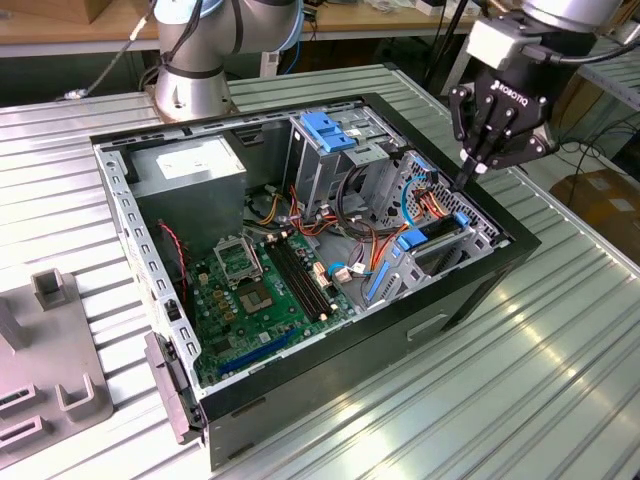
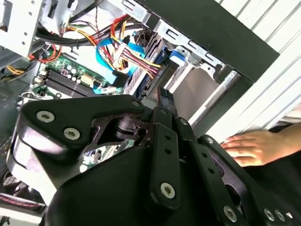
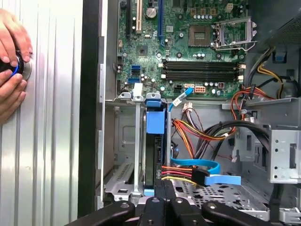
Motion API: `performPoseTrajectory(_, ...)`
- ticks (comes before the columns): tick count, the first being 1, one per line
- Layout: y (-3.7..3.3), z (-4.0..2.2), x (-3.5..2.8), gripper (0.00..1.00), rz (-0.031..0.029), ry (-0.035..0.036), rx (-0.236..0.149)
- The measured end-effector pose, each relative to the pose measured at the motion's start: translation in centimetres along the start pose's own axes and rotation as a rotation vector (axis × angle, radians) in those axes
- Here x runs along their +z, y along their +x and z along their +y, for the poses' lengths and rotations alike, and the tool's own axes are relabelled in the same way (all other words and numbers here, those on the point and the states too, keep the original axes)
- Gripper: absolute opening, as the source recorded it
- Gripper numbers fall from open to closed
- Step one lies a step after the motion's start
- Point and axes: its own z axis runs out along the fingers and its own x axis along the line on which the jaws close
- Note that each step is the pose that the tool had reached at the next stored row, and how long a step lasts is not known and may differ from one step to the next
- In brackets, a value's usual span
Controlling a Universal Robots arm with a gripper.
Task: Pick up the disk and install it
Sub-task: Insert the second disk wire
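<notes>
An open computer case (image 1: 480, 290) is lying on a slatted table (image 1: 560, 380), with a motherboard (image 1: 265, 290) sitting flat inside it. The disk (image 3: 150, 155) is standing on edge in a bay (image 3: 123, 155) beside the motherboard, and the gripper (image 1: 468, 178) is hanging just above that bay. A person's hand (image 3: 11, 56) is resting on the table outside the case wall.

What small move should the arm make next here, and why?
Probably a short, gentle push along the slot. The dark grey hard drive with the bright blue plastic rail already stands inside the silver metal drive bay. The shut black pincer sits at its end, holding nothing, so seating it fully looks like what remains.
</notes>
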Motion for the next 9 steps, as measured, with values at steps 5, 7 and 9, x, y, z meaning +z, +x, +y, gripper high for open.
performPoseTrajectory(5, -0.50, 0.66, -0.11, 0.10, 0.0001, 0.0000, 0.000)
performPoseTrajectory(7, -0.80, 0.86, -0.03, 0.10, 0.0008, -0.0001, -0.001)
performPoseTrajectory(9, -1.96, 0.89, 0.00, 0.10, 0.0095, -0.0015, -0.001)
